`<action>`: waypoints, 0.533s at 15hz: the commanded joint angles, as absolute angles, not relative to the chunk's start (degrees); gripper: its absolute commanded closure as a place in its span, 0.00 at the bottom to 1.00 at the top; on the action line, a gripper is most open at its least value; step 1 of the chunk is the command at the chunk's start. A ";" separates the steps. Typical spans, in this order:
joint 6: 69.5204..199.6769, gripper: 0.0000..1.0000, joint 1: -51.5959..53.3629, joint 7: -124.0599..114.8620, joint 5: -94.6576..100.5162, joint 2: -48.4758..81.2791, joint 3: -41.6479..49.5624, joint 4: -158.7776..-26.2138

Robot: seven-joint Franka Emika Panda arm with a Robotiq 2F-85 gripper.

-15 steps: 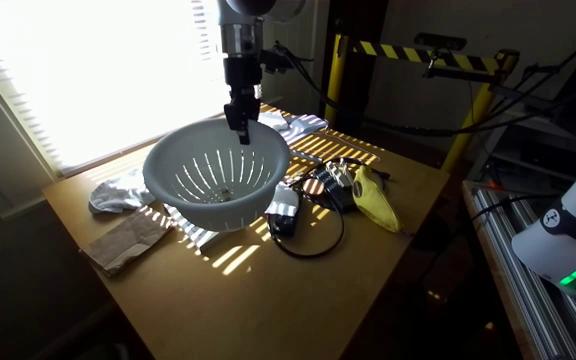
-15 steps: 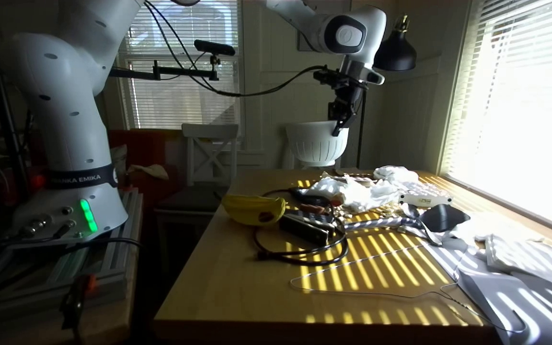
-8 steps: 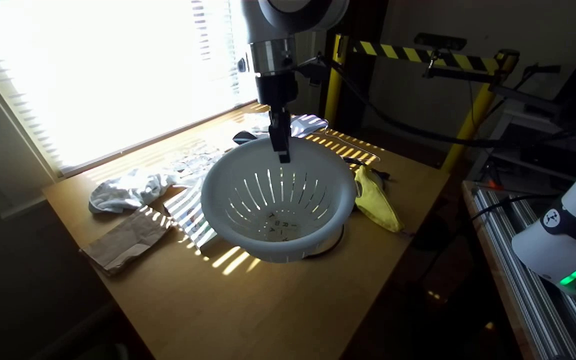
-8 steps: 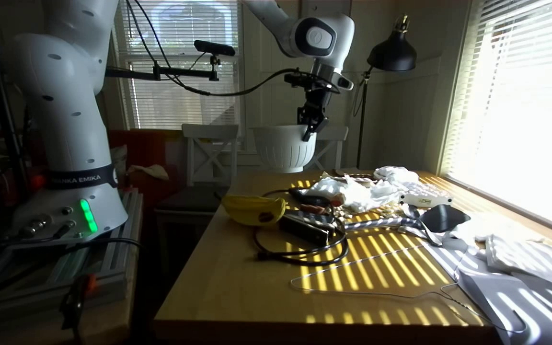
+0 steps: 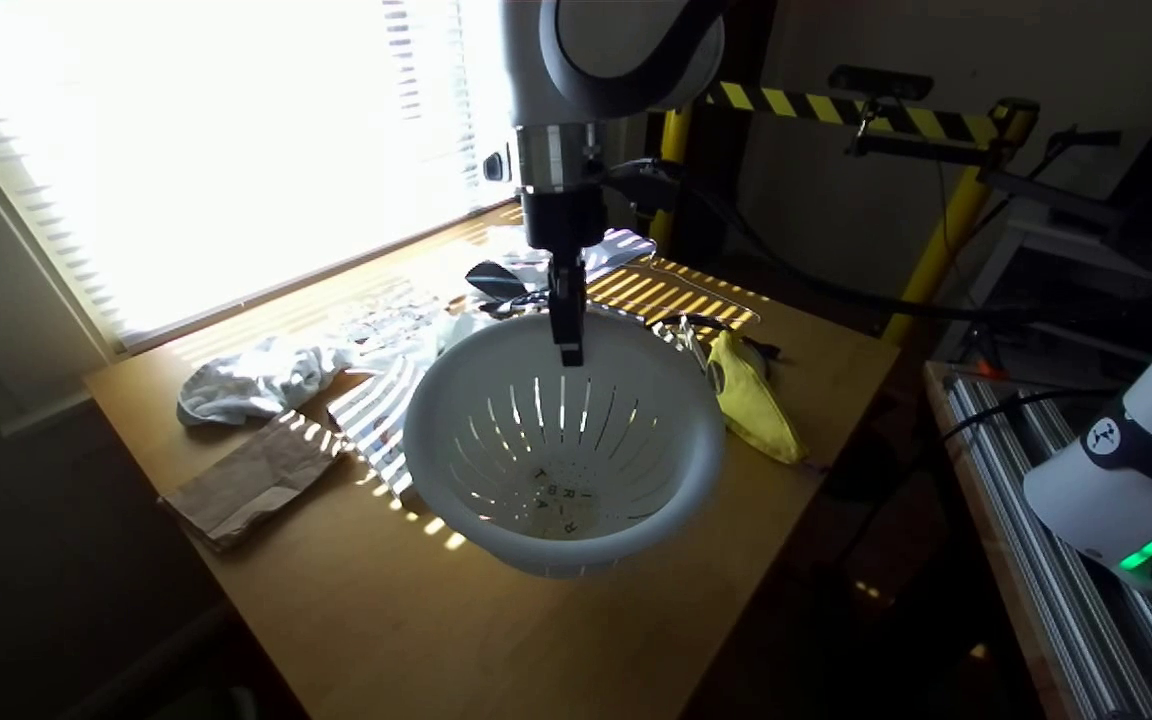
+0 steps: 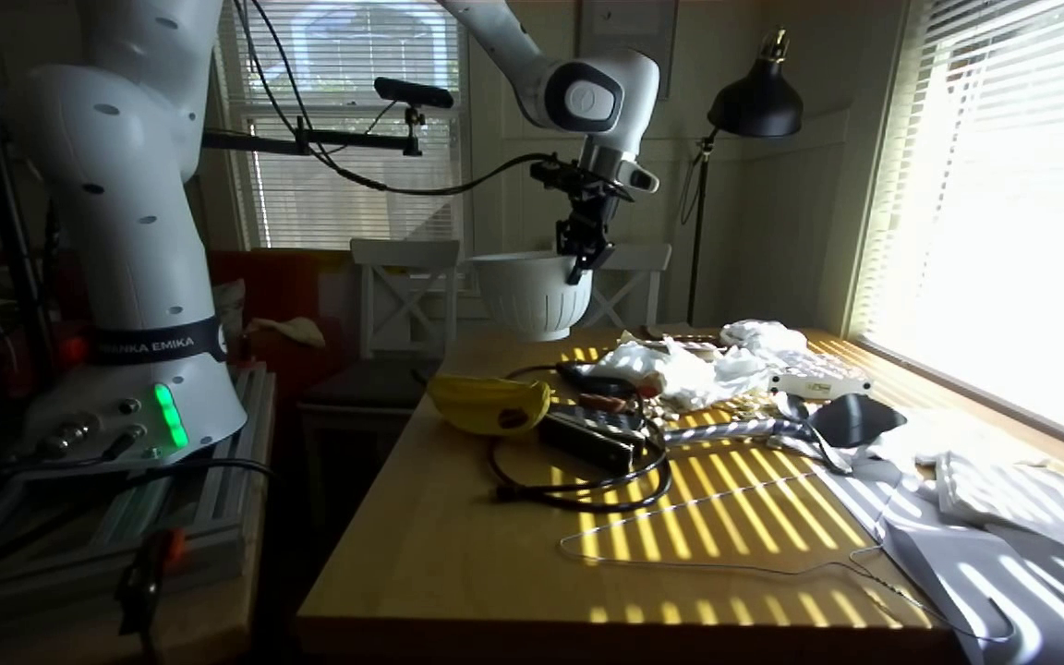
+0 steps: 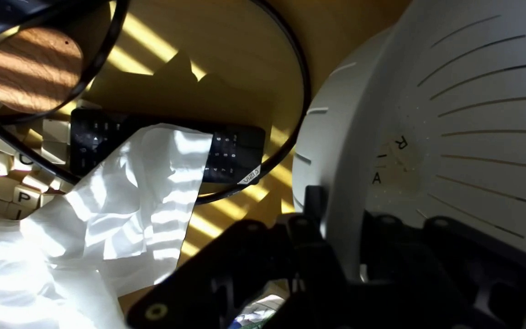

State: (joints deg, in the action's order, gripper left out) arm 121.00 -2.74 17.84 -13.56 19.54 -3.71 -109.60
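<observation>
Fingers (image 7: 315,203) of the black gripper (image 7: 346,214) pinch the rim of a white colander (image 5: 564,445), one against its outer wall and one inside. The colander extends beside and below them, mouth upward, with lettered tiles (image 7: 388,157) at its bottom, lower than the fingertips. In the wrist view, a black remote (image 7: 238,148) lies up and left of the fingers, overlapped by a crumpled white sheet (image 7: 149,196). In an exterior view, folded brown paper (image 5: 254,480) lies well to the fingers' left, and a yellow soft item (image 5: 754,400) to their right, both on the wooden table (image 5: 506,650).
</observation>
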 commanded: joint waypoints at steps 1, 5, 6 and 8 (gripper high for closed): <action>117.92 0.97 -4.78 22.47 -19.92 21.51 -5.50 -106.81; 117.74 0.97 -4.79 20.75 -20.42 24.01 -4.99 -105.16; 118.04 0.97 -4.69 19.72 -20.21 24.68 -4.87 -104.65; 118.28 0.97 -4.73 18.43 -19.99 25.94 -4.82 -103.55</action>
